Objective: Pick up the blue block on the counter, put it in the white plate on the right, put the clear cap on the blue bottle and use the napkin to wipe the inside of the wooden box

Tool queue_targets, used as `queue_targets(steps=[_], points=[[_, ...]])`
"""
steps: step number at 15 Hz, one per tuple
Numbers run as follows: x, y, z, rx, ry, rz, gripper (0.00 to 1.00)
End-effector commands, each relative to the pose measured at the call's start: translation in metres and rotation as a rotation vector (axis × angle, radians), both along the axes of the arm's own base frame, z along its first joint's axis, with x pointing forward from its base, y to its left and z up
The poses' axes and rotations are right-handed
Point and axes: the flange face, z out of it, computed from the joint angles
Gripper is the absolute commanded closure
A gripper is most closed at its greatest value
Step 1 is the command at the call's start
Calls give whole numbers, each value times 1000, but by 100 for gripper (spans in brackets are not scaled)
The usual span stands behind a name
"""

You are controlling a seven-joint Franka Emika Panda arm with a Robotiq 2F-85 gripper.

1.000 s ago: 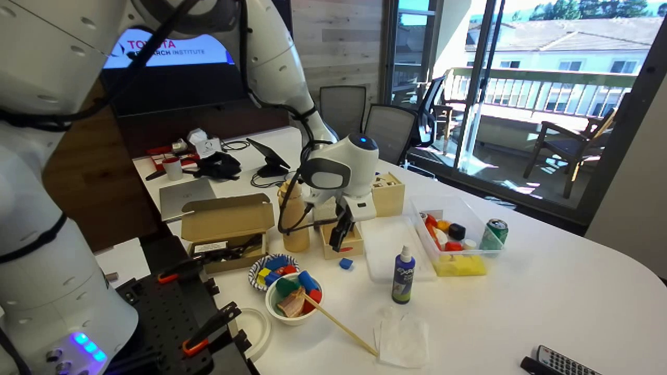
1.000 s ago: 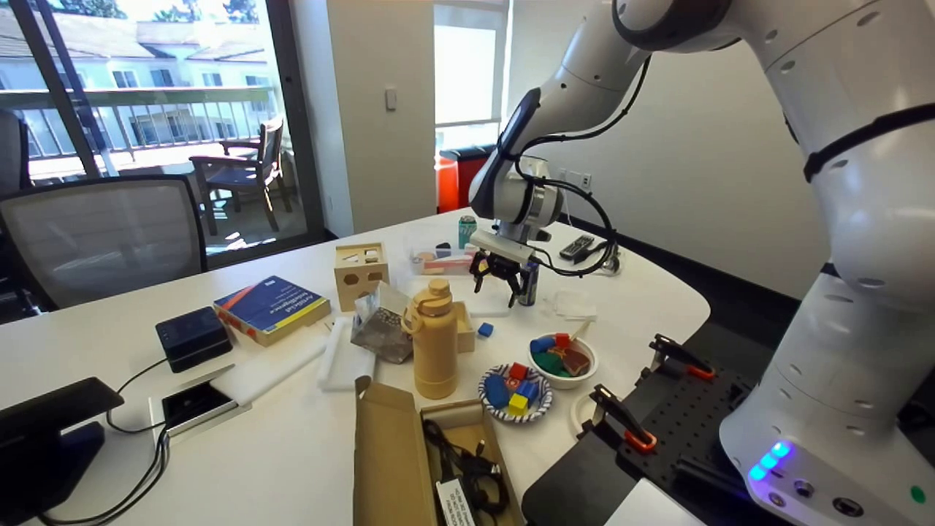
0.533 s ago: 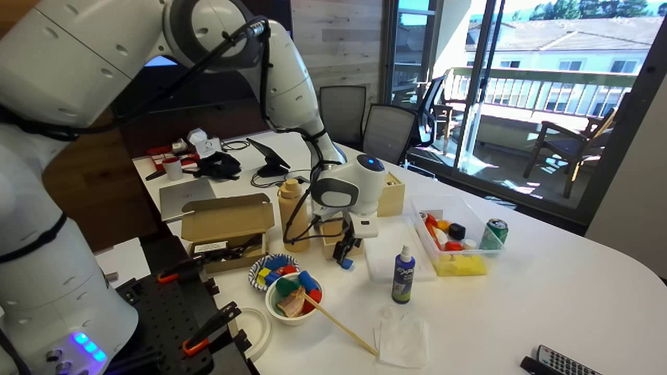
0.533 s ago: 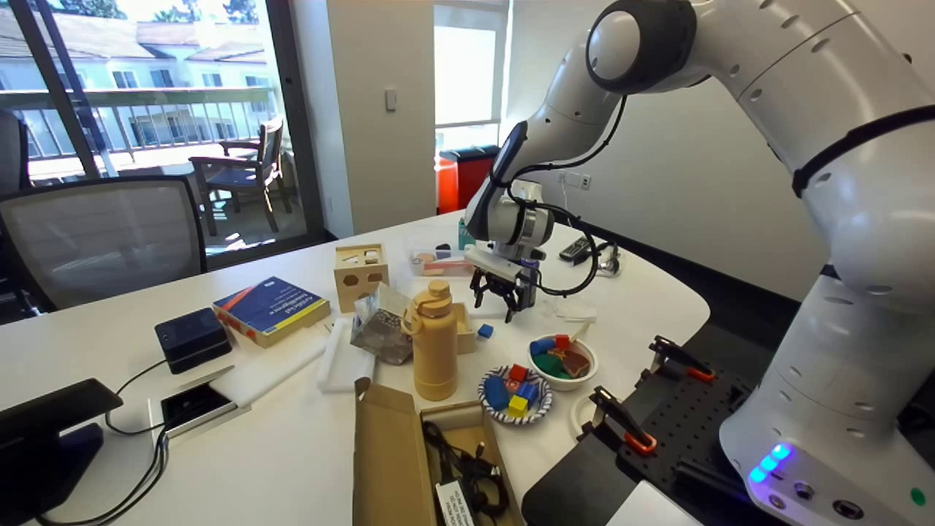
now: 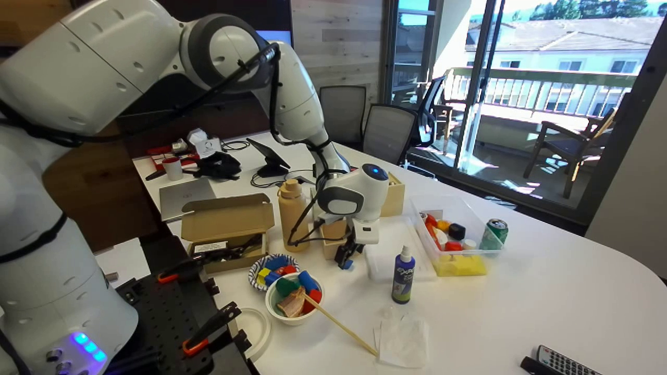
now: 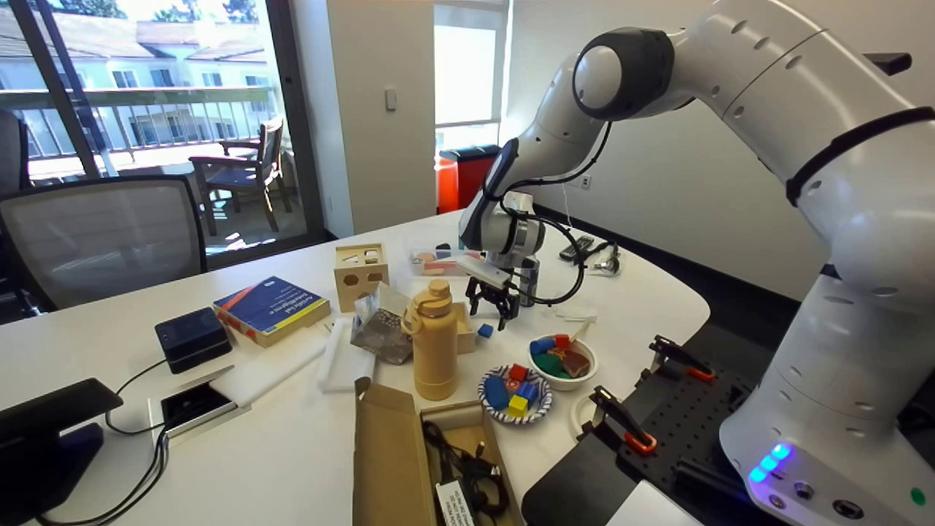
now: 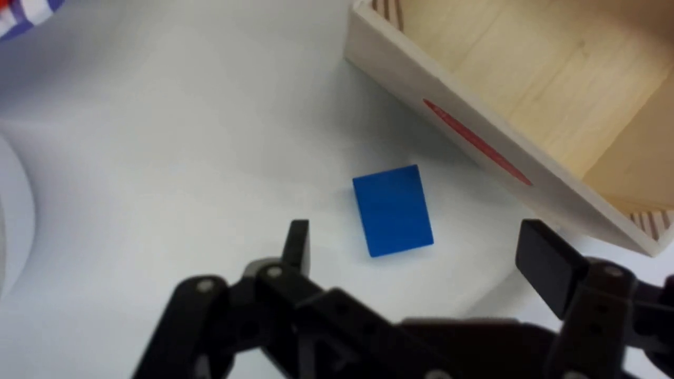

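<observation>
1. I have the jaws spread wide, low over the tabletop [image 7: 184, 158].
2. The blue block [image 7: 393, 210] lies on it, apart from the jaws, just beside the wooden box [image 7: 537, 68].
3. In an exterior view I see the blue bottle [image 5: 403, 278] upright, right of the block and nearer; napkin [image 5: 404, 344] flat, nearer again.

Glossy white, rounded-shell robot arm [image 6: 774, 95] with charcoal-grey joint rings [image 6: 644, 71] and oval recessed dimples [image 5: 137, 66]; thick black cable bundle [image 5: 208, 94] strung along it, black straps [image 5: 34, 241] cinched around. White moulded base [image 6: 818, 427]: three bright blue lights [image 6: 768, 461], round metallic fitting [image 6: 803, 488], round green dot [image 6: 917, 494]. Dark oval wrist cap [image 5: 383, 176] has a small blue light [image 5: 375, 171]; black linkage gripper [image 7: 416, 247] has flat rectangular pads [image 7: 547, 266], round pale-grey screw heads [image 7: 274, 271].
</observation>
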Motion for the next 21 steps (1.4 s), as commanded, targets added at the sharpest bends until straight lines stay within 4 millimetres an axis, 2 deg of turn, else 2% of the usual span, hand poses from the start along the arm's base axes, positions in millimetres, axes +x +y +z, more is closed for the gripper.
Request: queue_targets(steps=[1, 4, 5, 7, 14, 15, 18, 21], points=[[-5, 1, -8, 22, 42, -42, 0], [-12, 4, -18, 31, 50, -58, 0], [-16, 6, -21, 32, 54, -62, 25], [-18, 7, -26, 31, 53, -64, 34], [-12, 8, -15, 21, 31, -54, 87], [-12, 9, -13, 23, 27, -53, 92], [-20, 15, 8, 22, 16, -48, 92], [-47, 31, 40, -3, 11, -59, 92]])
